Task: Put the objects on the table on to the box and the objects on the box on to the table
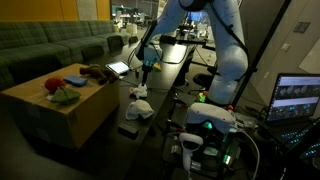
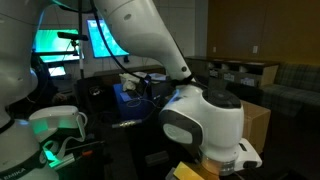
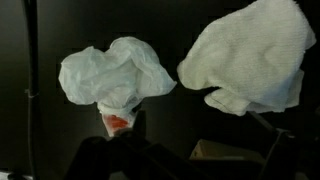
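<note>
Hanging over the dark table [image 1: 175, 80] in an exterior view, the gripper [image 1: 146, 66] is just past the cardboard box [image 1: 70, 118], above two white cloths [image 1: 140, 93] that lie near the box's side. Soft toys [image 1: 62, 90] crowd the box top, so a cloth dropped there carelessly could knock one off. In an exterior view from behind the arm, a big white arm joint [image 2: 205, 122] hides nearly everything but a corner of the box [image 2: 258, 122], so depth is hard to judge. In the wrist view, a crumpled wad [image 3: 115, 70] with a red patch [image 3: 117, 122] beneath it lies beside a broader towel [image 3: 245, 60]. The fingers are dark at the bottom of that view, and the jaws are wide apart. A descent between the two could pinch both, or catch only a loose fold that slips.
</note>
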Action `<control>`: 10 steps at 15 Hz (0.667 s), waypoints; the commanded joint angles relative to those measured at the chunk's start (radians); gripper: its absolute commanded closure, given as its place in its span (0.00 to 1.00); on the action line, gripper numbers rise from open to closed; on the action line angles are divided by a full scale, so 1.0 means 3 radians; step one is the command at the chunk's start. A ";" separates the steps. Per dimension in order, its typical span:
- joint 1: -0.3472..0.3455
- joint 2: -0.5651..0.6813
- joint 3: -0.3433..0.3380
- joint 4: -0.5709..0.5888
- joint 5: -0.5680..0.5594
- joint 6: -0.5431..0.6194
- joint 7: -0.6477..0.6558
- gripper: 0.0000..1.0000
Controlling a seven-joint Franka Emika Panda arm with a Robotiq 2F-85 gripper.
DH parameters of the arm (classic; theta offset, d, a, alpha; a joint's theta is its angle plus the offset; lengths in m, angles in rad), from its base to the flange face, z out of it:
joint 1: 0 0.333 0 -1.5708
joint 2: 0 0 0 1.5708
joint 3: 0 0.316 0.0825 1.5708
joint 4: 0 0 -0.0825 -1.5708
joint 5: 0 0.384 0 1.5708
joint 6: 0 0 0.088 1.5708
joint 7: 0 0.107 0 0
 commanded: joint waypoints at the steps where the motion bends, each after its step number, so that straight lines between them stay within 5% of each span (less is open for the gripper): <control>1: -0.0498 0.0461 0.0405 0.0444 -0.0276 0.0125 0.0071 0.00; 10: -0.1047 0.1182 0.0716 0.1155 -0.0839 0.0155 0.0279 0.00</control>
